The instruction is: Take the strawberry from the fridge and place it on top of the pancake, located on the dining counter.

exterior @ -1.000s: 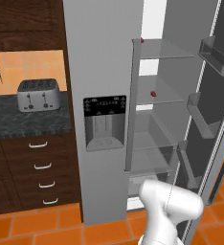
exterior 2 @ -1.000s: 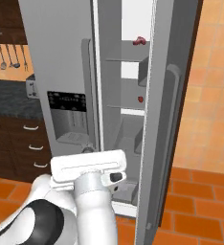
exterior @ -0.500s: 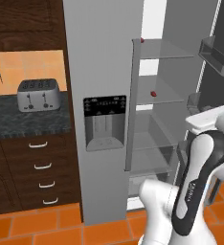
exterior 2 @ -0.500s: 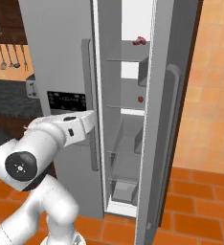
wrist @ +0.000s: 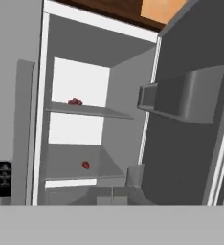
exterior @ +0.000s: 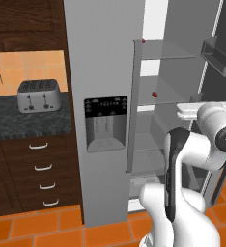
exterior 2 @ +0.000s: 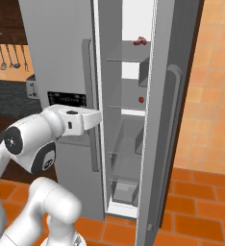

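Note:
The fridge (exterior: 103, 62) stands with its right door swung open. The strawberry (exterior: 154, 94) (exterior 2: 141, 100) (wrist: 85, 165), tiny and red, lies on the middle glass shelf. A darker lumpy red item (exterior 2: 140, 41) (wrist: 75, 101) sits on the shelf above. My gripper (exterior 2: 98, 116) is raised in front of the opening at about the strawberry's height, well short of the shelves, shut with nothing in it. The hand view looks straight into the compartment. The pancake and the dining counter are out of view.
The open door (exterior 2: 167, 125) (wrist: 190, 124) with its bins (exterior: 220, 54) stands to the right of the opening. A water dispenser (exterior: 105, 123) is in the shut left door. Left of the fridge are a dark counter (exterior: 23, 125) with a toaster (exterior: 37, 94) and drawers (exterior: 40, 169).
The arm has unfolded from low in front of the base and lifted the hand up to mid-shelf height, facing the fridge opening. The base and the fridge's contents have not moved.

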Motion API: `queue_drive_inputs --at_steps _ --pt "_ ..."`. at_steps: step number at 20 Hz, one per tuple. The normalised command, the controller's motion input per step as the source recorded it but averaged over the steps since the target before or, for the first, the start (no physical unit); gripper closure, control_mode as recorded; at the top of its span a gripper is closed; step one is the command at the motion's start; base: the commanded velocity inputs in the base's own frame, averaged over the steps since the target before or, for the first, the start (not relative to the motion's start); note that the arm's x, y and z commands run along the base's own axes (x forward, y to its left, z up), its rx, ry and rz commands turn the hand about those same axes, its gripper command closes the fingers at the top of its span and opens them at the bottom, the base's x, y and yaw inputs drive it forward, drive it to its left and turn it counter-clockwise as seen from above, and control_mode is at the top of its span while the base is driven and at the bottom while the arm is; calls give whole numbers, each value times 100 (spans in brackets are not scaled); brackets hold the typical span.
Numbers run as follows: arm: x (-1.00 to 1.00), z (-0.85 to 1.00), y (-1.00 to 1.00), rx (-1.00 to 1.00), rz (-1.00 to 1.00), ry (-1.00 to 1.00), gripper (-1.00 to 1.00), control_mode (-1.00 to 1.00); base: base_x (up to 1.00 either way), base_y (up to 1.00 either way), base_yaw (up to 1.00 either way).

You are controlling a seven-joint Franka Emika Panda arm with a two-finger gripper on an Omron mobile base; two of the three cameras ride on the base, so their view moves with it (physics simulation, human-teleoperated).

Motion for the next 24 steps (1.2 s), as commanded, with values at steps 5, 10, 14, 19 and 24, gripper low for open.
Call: queue_drive_inputs --at_steps 5,10,14,19,24 --pt "13 -28 9 12 -3 -9 100 -100 0 0 0" --pt "27 -34 8 13 -25 -5 100 -100 0 0 0" --pt "40 -25 -31 21 -17 -2 100 -100 0 0 0" --pt "51 -9 -56 5 -7 0 100 -100 0 0 0" --pt "50 -11 -55 3 -9 0 100 -100 0 0 0"
